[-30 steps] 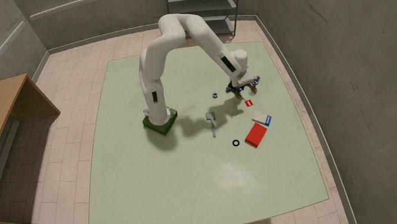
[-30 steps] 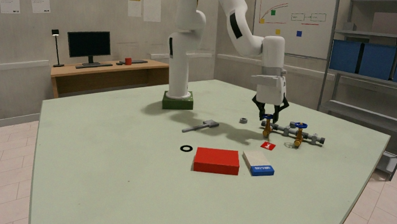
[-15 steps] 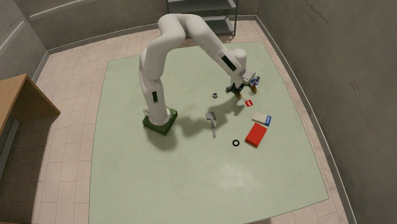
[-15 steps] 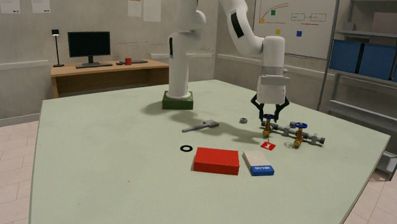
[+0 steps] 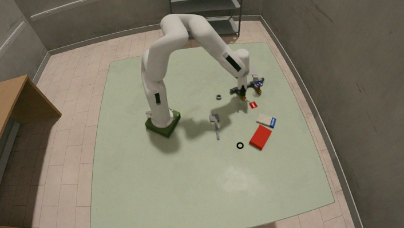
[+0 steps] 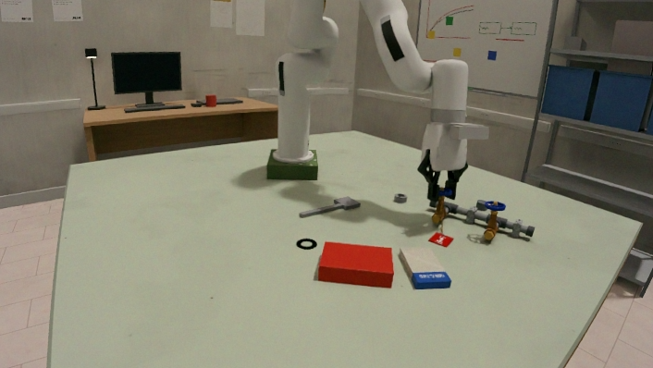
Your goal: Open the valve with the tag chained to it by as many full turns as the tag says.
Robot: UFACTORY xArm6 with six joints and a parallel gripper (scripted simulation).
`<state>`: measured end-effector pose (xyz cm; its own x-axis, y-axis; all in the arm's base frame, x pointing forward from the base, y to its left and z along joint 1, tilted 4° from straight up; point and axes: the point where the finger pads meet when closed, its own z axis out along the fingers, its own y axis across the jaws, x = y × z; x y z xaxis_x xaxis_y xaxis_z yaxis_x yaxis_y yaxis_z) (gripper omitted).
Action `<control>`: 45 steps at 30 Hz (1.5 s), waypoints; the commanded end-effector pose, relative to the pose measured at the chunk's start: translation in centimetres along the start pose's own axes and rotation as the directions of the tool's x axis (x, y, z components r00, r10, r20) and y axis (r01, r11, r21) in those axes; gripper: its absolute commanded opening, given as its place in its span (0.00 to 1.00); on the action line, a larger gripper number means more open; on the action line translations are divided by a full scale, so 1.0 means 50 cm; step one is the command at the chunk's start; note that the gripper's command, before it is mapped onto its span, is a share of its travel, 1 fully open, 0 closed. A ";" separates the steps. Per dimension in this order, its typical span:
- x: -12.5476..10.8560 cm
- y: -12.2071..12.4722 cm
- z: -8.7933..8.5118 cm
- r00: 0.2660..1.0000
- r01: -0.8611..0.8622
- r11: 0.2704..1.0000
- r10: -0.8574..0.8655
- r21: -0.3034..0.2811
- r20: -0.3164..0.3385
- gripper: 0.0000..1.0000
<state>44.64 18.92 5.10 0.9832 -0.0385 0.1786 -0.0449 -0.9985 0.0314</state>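
Observation:
A grey pipe [image 6: 481, 214] with two brass valves lies on the green mat at the right. The near valve [image 6: 439, 210] has a blue handwheel and a thin chain down to a red tag [image 6: 440, 239] on the mat; the tag also shows in the overhead view [image 5: 253, 105]. The other valve [image 6: 493, 217] has a blue handwheel [image 6: 495, 206] and stands free further along the pipe. My gripper [image 6: 443, 191] points straight down and is shut on the tagged valve's handwheel. In the overhead view the gripper [image 5: 242, 90] hides that handwheel. The tag's mark is too small to read.
A grey hammer-like tool [image 6: 329, 207], a grey nut [image 6: 400, 198], a black ring [image 6: 306, 239], a red box [image 6: 355, 263] and a white and blue box [image 6: 425, 267] lie on the mat in front of the pipe. The arm's green base [image 6: 292, 166] stands behind.

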 end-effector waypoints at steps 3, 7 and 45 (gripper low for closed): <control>0.004 -0.001 -0.004 0.936 0.353 0.935 -0.353 0.028 0.000 0.00; 0.004 -0.001 -0.004 0.862 0.506 0.862 -0.506 0.020 -0.010 0.00; 0.004 -0.001 -0.004 -0.141 0.989 -0.143 -0.988 0.037 -0.057 0.00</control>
<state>44.66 18.88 5.15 -0.0626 0.9975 -0.0317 0.9814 0.0673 0.1798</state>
